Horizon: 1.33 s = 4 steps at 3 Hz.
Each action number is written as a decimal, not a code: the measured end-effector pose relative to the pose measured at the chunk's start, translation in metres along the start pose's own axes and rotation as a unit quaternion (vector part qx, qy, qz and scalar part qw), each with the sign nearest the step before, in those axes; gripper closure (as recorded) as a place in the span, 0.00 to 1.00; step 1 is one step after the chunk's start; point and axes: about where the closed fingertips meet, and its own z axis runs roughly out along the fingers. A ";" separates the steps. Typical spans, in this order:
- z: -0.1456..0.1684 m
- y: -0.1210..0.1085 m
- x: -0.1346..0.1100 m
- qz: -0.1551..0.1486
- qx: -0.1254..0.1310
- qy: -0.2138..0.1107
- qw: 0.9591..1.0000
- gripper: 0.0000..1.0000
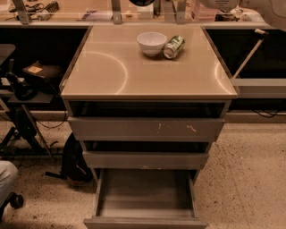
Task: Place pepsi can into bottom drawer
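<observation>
The bottom drawer [145, 197] is pulled out toward me at the foot of the cabinet, and its inside shows nothing in it. The pepsi can cannot be made out. Only a dark rounded sliver [142, 2] shows at the top edge above the cabinet, and I cannot tell what it is. My gripper is out of view, above the top edge of the picture. Only a white part of my arm [268, 8] shows at the top right corner.
A white bowl [152, 42] and a green can [174, 46] lying on its side sit at the back of the cabinet top [134, 76]. The two upper drawers [145, 129] are slightly ajar. A dark bag [73, 161] and chair legs stand at the left.
</observation>
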 end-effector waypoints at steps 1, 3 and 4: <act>0.000 0.000 0.000 0.000 0.000 0.000 1.000 1.00; -0.039 0.030 0.052 0.009 0.055 0.080 0.995 1.00; -0.091 0.058 0.103 0.021 0.073 0.187 0.979 1.00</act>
